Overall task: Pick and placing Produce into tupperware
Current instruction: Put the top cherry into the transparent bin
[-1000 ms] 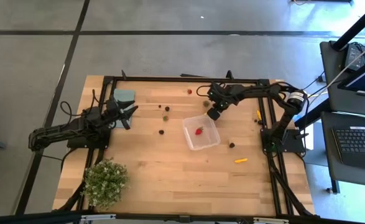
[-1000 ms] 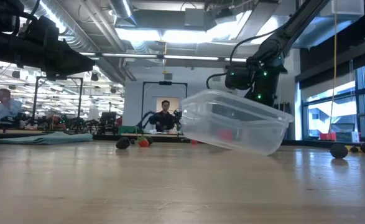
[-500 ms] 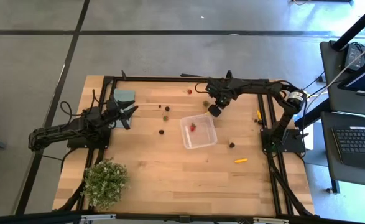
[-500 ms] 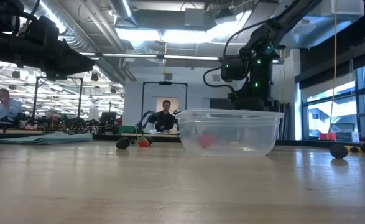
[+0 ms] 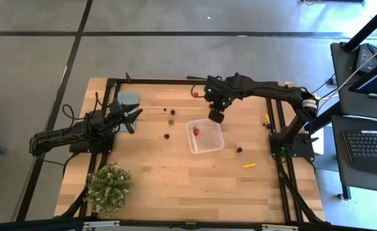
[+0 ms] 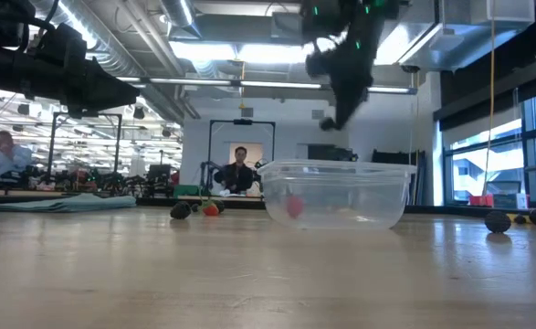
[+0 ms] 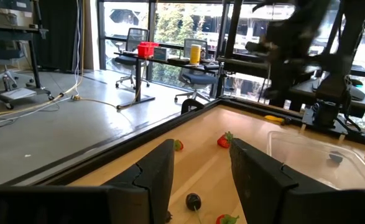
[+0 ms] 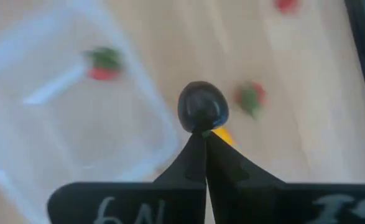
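The clear square tupperware [image 5: 207, 151] stands flat on the table's middle, with one red piece [image 5: 196, 131] inside near its far left corner. My right gripper [image 5: 215, 116] hangs by the tupperware's far right corner, raised well over the rim in the low view [image 6: 330, 121], shut on a dark maroon round piece [image 8: 202, 107]. More produce lies loose on the wood: a red piece [image 5: 196, 94], dark bits [image 5: 167, 135] [image 5: 239, 149] and an orange piece [image 5: 248, 165]. My left gripper [image 5: 133, 118] waits open at the table's left, its fingers [image 7: 163, 171] apart. My right gripper holds the dark maroon round piece [image 8: 202, 115] pinched at the free ends of its two fingers [image 8: 194, 155]. The fingers point down at the table from above. The piece is lifted clear, over the table just outside the tupperware's wall [image 8: 151, 134].
A teal-green flat rectangle [image 5: 128, 98] lies at the far left and a bushy potted plant [image 5: 108, 186] at the near left corner. Yellow and dark pieces [image 5: 267, 119] sit by the right frame rail. Bare wood stretches along the near side.
The tupperware stood tipped up on one side a second ago and has dropped flat, turning square to the table; the red piece has slid to its far left corner. My right gripper has risen from behind the container and moved a little toward the table's left.
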You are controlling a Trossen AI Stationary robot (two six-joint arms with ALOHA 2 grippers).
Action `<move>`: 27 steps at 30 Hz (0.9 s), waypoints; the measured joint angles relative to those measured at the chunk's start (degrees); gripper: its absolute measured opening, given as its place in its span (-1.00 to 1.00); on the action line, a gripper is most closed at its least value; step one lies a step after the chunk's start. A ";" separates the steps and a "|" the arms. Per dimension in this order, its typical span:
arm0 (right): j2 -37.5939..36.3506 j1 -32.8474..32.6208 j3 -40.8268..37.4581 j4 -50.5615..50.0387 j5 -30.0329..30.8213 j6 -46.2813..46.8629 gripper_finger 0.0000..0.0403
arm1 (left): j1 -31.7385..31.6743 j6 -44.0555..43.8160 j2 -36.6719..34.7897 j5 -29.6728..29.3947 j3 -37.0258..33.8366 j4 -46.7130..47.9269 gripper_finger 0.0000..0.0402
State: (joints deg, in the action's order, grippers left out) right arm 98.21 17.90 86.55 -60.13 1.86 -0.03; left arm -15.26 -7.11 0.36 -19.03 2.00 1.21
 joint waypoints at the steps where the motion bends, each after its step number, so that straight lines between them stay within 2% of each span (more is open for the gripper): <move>1: 0.00 -1.46 0.60 0.69 -0.06 -0.02 -1.00 | -0.01 0.00 0.00 -0.02 0.00 0.00 -0.26; 6: 0.02 -7.02 -0.18 6.03 -0.15 1.21 -1.00 | 0.01 0.02 0.00 0.00 0.00 0.00 -0.26; 12: 0.04 -11.08 -4.98 11.63 -0.26 4.14 -1.00 | 0.01 0.20 0.00 -0.02 0.00 0.00 -0.26; 20: 0.07 -12.57 -14.40 25.64 -4.22 9.09 -1.00 | -0.01 0.19 0.00 0.00 0.00 0.00 -0.26; 27: 0.08 -12.51 -21.55 29.38 -4.94 10.97 -1.00 | 0.00 0.13 0.00 0.00 0.00 0.00 -0.26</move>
State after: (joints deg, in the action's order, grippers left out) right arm 98.30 5.39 65.00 -30.75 -3.07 10.93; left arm -15.25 -6.98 0.36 -19.03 2.00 1.21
